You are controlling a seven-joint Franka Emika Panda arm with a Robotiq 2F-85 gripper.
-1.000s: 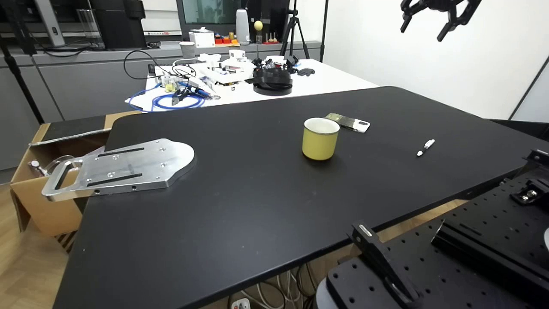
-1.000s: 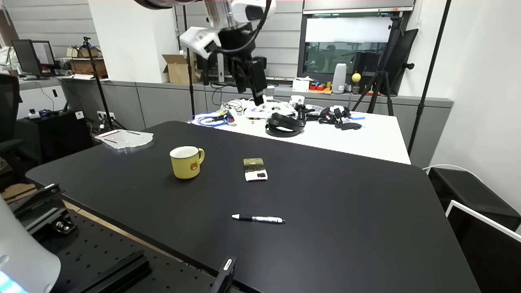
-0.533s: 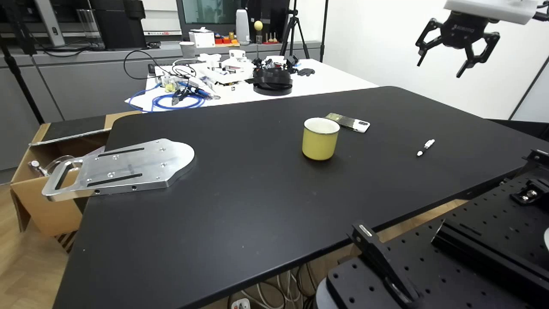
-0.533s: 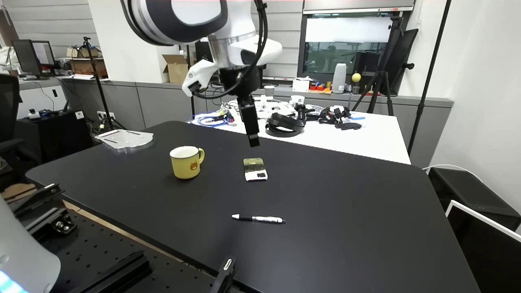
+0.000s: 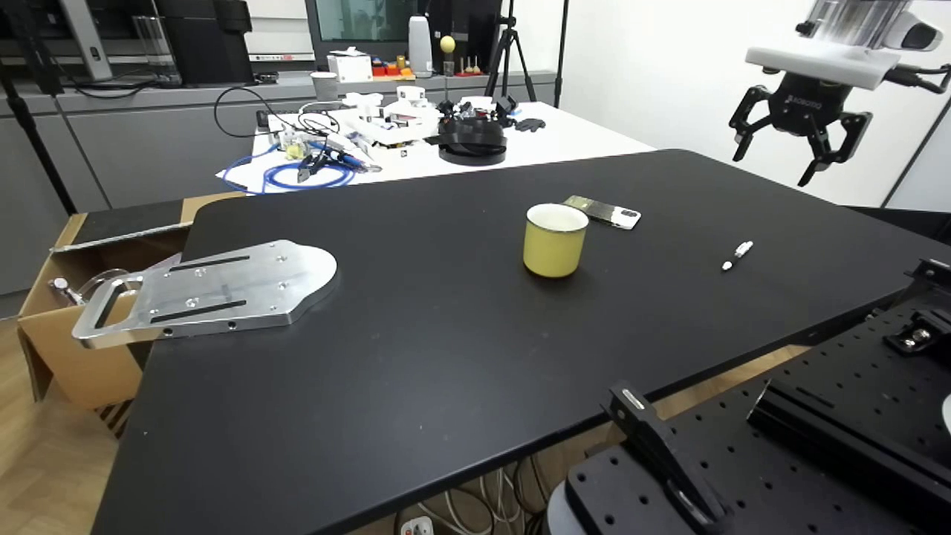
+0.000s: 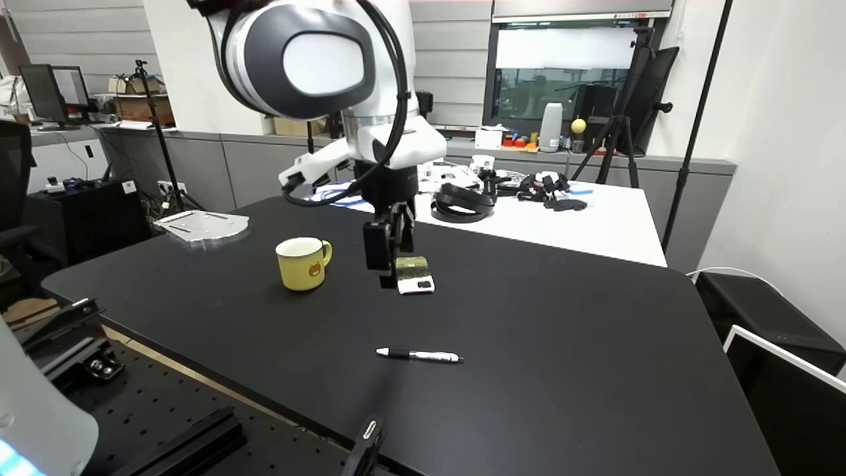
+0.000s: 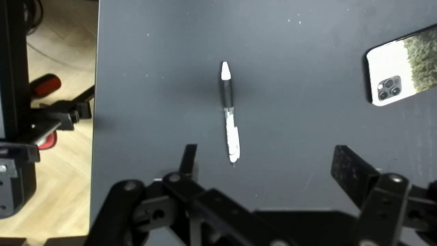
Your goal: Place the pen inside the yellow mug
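The pen point(image 5: 738, 255) lies flat on the black table, white with a dark grip section. It also shows in an exterior view point(image 6: 433, 356) and upright in the wrist view point(image 7: 232, 136). The yellow mug point(image 5: 554, 251) stands upright in both exterior views, with a white inside and a handle in an exterior view point(image 6: 301, 270); it is out of the wrist view. My gripper point(image 5: 771, 169) is open and empty, pointing down well above the table. In the wrist view my gripper point(image 7: 266, 147) has its fingers wide apart, with the pen's clip end just ahead, nearer the left finger.
A phone point(image 6: 415, 284) in a patterned case lies on the table near the mug; it is at the right in the wrist view point(image 7: 389, 71). A metal plate point(image 5: 230, 290) with a handle lies at the far end. The perforated robot base point(image 5: 817, 431) borders the table edge.
My gripper has come down from high above toward the table and has turned noticeably. It stays open. The pen, the mug and the phone have not moved.
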